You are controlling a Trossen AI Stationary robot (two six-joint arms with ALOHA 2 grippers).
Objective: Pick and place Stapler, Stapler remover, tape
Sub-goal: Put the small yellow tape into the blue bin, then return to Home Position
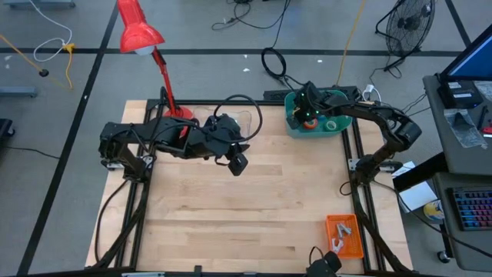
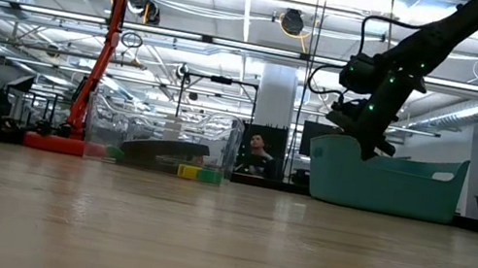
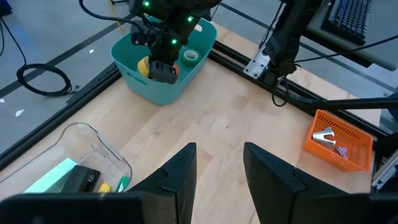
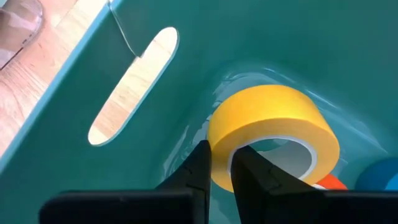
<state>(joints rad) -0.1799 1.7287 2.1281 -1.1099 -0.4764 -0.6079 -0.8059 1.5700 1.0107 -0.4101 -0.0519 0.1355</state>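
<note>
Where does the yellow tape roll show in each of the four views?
High view: hidden under the right hand inside the teal bin.
Low view: not visible; the bin wall hides it.
Left wrist view: yellow tape beside that hand, in the bin.
Right wrist view: centre, its wall between the fingers.
Shared landmark: the teal bin.

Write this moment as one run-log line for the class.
right gripper: shut on yellow tape, inside teal bin | left gripper: open, waiting above table
</note>
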